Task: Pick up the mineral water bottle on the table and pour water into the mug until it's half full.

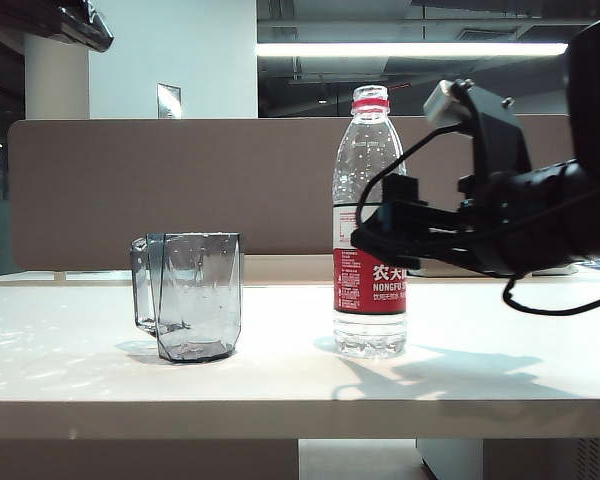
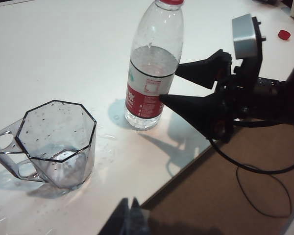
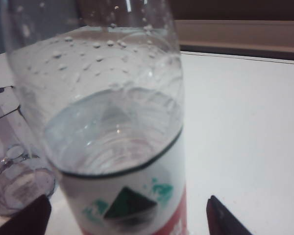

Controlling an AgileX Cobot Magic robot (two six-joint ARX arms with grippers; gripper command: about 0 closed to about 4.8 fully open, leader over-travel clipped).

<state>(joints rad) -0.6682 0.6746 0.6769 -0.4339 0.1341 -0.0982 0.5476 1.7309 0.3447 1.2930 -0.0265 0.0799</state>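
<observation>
On the table (image 1: 80,370), mug (image 1: 195,296) stands left of bottle (image 1: 369,230).

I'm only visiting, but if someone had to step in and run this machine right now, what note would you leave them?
Right end effector: open, its fingers on either side of the tall clear plastic mineral water bottle at label height; no grip visible.
Left end effector: only its tip shows, near the table's edge, away from both items; closed, empty.
Bottle: upright on the white table, cap off, partly filled.
Smoky grey faceted mug: upright beside the bottle, apart from it, a little water at the bottom.
Left: grasp, lift, pour to half full.
</observation>
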